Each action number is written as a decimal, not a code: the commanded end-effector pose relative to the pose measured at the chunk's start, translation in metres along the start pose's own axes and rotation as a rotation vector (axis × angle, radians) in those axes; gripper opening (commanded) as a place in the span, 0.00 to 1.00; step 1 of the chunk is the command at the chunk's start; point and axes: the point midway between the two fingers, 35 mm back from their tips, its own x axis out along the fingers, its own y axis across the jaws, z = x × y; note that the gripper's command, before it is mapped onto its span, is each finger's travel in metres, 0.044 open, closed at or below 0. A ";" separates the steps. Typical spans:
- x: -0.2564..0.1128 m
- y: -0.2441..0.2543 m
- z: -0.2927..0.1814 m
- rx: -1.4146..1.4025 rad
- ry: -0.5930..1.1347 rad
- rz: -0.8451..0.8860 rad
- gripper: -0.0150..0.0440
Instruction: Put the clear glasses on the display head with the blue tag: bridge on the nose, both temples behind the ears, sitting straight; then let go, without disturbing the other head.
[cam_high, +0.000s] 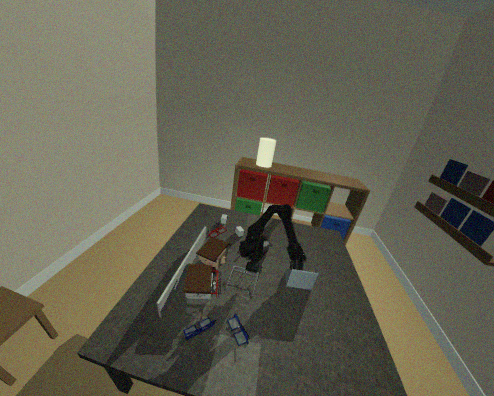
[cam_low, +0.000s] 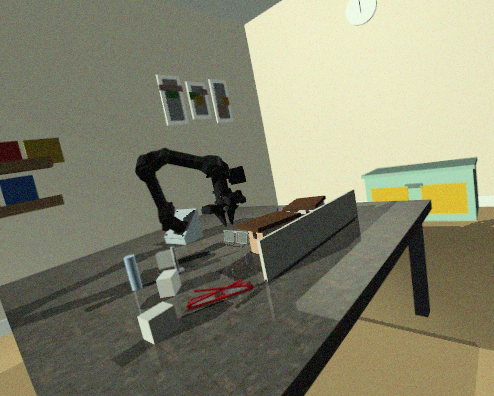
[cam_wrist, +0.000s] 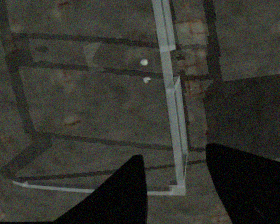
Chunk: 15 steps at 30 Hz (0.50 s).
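Observation:
The clear glasses (cam_high: 231, 276) (cam_low: 235, 237) (cam_wrist: 172, 112) are a thin pale frame in front of the two heads; the wrist view shows the front edge-on, with one temple stretching left. My gripper (cam_wrist: 175, 159) (cam_low: 229, 221) is open, pointing down, fingertips apart on either side of the frame's end in the wrist view, with gaps to both. Two brown-topped display heads stand side by side: the farther head (cam_high: 213, 250) (cam_low: 270, 221) and the nearer head (cam_high: 198, 280) (cam_low: 305, 203), which has red frames at its face. I cannot make out a blue tag on either.
A long upright panel (cam_high: 182, 270) (cam_low: 310, 235) runs behind the heads. Red glasses (cam_high: 217, 231) (cam_low: 220, 295) and two blue pairs (cam_high: 199, 328) (cam_high: 237, 330) lie on the table. White blocks (cam_low: 159, 322) (cam_low: 168, 283), a cylinder (cam_low: 132, 272) and a pale sloped box (cam_high: 302, 279) (cam_low: 185, 227) also stand there.

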 end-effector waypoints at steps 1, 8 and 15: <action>0.006 0.000 0.000 -0.006 -0.003 -0.002 0.49; 0.018 0.000 0.001 -0.006 -0.003 -0.002 0.49; 0.029 0.000 0.000 -0.006 -0.003 -0.003 0.49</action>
